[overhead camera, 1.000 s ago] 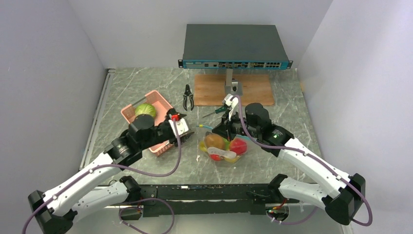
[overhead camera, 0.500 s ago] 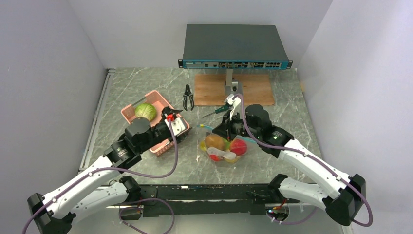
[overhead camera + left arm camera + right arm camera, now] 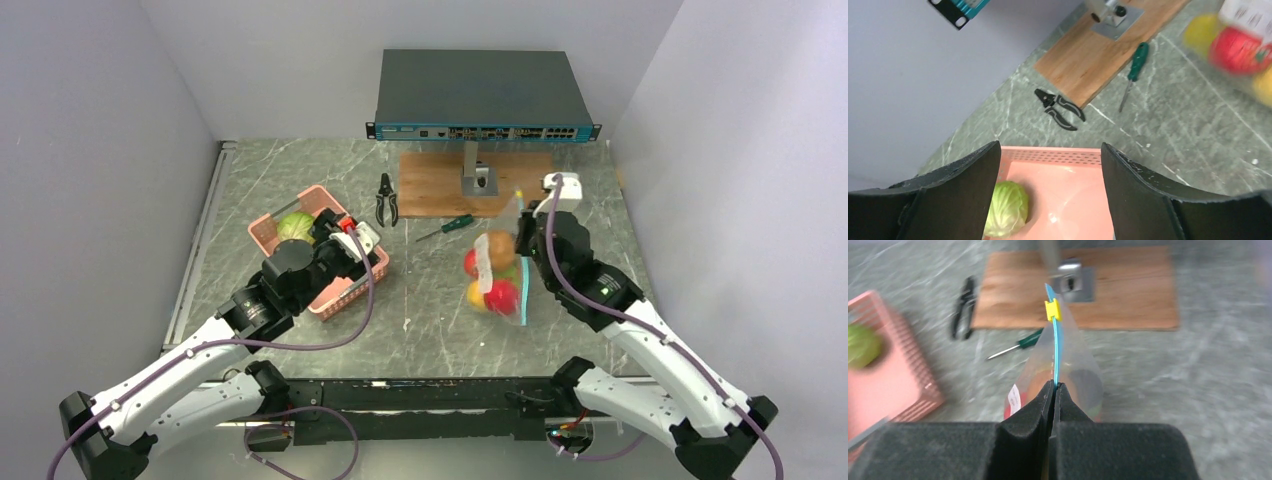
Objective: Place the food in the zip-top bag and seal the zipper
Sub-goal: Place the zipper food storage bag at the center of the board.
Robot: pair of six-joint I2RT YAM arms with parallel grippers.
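Note:
The zip-top bag [image 3: 492, 275] hangs off the table, holding red, yellow and brown food [image 3: 500, 296]. My right gripper [image 3: 521, 243] is shut on its zipper [image 3: 1055, 347], the teal strip running up from between the fingers [image 3: 1054, 385] to a yellow slider [image 3: 1052, 309]. A green cabbage [image 3: 296, 226] lies in the pink basket [image 3: 352, 285]. My left gripper [image 3: 330, 228] hovers over that basket, open and with nothing in it. In the left wrist view its fingers [image 3: 964, 192] frame the basket floor [image 3: 1068, 195], with the cabbage [image 3: 1007, 207] beside the left one.
Black pliers [image 3: 386, 198] and a green-handled screwdriver [image 3: 446, 226] lie on the table near a wooden board [image 3: 430, 186]. A metal stand [image 3: 473, 172] on the board carries a network switch [image 3: 482, 96]. White walls close in on three sides.
My right gripper has lifted the bag of food off the table and carried it up and to the right. My left gripper has moved forward and left over the basket and opened a little wider.

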